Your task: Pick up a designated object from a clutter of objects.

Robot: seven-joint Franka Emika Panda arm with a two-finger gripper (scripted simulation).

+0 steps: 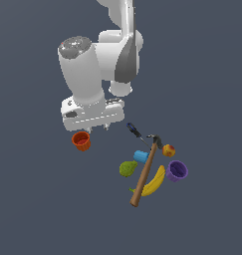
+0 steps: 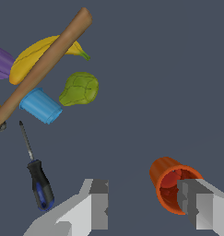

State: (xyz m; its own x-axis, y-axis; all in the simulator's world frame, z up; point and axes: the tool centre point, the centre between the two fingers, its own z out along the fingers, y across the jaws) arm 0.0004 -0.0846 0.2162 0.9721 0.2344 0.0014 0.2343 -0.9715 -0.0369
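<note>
Wrist view: wide-spread fingers (image 2: pixel 192 203) beside orange-red cup (image 2: pixel 171 184)

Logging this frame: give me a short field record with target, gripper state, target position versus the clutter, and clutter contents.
target: orange-red cup, standing upright, not grasped
gripper: gripper open, above the cup; one finger in front of its rim in the wrist view
target position: apart from the clutter, on the exterior view's left
clutter: hammer, banana, pear, apple, purple cup, blue cup, screwdriver
</note>
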